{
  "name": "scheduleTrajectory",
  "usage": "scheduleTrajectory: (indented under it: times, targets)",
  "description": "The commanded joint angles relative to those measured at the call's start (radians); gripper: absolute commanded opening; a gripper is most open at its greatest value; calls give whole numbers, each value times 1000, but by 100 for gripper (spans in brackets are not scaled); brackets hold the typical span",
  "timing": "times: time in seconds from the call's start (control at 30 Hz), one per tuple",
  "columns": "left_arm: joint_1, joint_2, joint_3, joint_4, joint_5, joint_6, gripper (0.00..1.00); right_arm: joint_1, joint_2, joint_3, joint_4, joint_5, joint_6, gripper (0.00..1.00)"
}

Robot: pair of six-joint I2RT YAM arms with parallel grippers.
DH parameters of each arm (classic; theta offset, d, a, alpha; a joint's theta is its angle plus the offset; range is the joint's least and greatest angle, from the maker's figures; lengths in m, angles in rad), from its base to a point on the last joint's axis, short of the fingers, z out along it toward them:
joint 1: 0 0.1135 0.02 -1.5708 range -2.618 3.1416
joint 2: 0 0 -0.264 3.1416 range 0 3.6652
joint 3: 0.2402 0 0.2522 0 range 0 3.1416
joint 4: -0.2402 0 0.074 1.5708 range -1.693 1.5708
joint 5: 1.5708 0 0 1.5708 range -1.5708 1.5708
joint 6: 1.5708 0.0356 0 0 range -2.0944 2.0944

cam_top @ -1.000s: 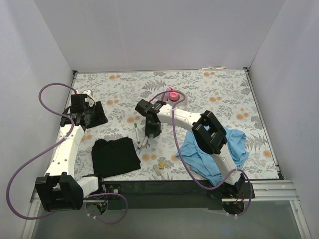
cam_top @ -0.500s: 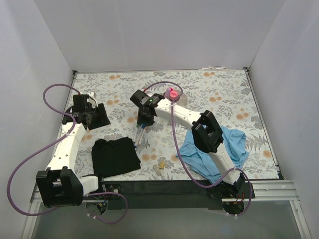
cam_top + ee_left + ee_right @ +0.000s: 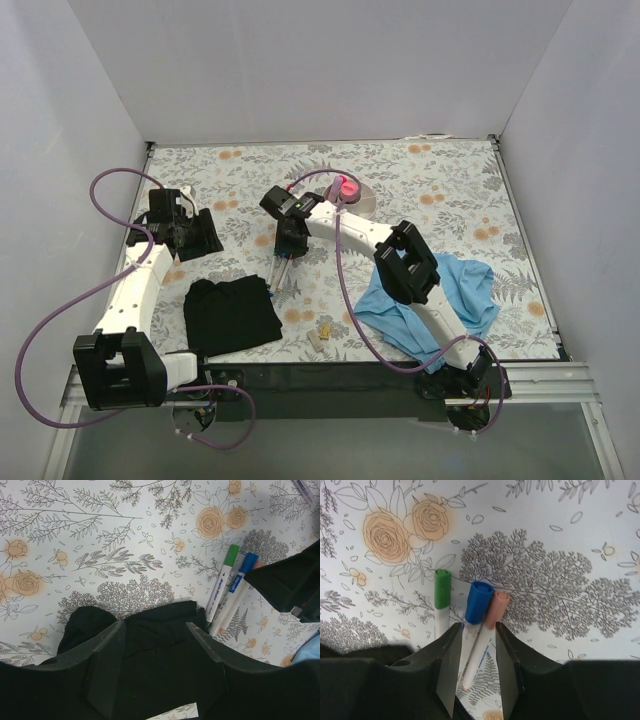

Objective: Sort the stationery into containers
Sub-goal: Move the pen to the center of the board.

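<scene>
At mid-bench the right gripper straddles the blue-capped marker and a peach pen; whether it pinches them cannot be told. A green-capped marker lies just beside. The left gripper hangs spread over the black cloth. The white organiser sits nearer the far edge.

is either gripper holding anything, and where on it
Left gripper: nothing. Right gripper straddles the blue-capped marker at its barrel below the cap; actual clamping cannot be told.
</scene>
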State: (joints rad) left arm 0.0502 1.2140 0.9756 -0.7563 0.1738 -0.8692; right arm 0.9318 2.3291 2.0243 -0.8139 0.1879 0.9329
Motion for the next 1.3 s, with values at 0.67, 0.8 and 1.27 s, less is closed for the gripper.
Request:
scheduleTrajectory:
  times: [0.67, 0.8, 1.27]
  targets:
    - [-1, -7, 5, -18, 29, -17, 50, 15, 127, 31, 41, 21, -63, 40]
    - [0, -1, 2, -14, 30, -21, 50, 13, 116, -53, 36, 53, -118, 47]
    - [-1, 5, 37, -2, 58, -28, 50, -48, -42, -213, 134, 5, -469, 16]
